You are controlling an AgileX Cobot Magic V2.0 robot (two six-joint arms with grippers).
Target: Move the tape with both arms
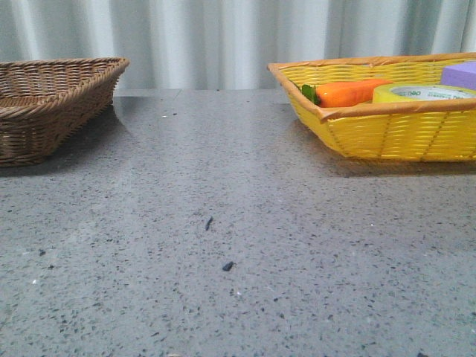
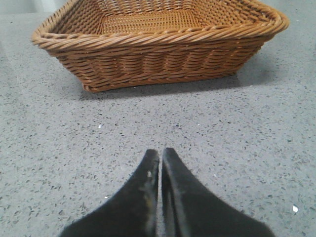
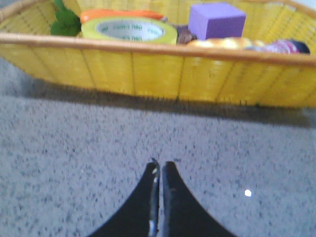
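Speckled grey counter runs bare from the near edge back to pale curtains. Each arm hovers low over it, the left end effector and right end effector both closed on nothing. Beyond the right one stands the yellow basket; inside it the tape lies flat, between the carrot and the purple block. Beyond the left one sits the brown basket. Nothing seems begun: the right arm must open, reach over the rim and grip the roll. Green core print is unreadable.
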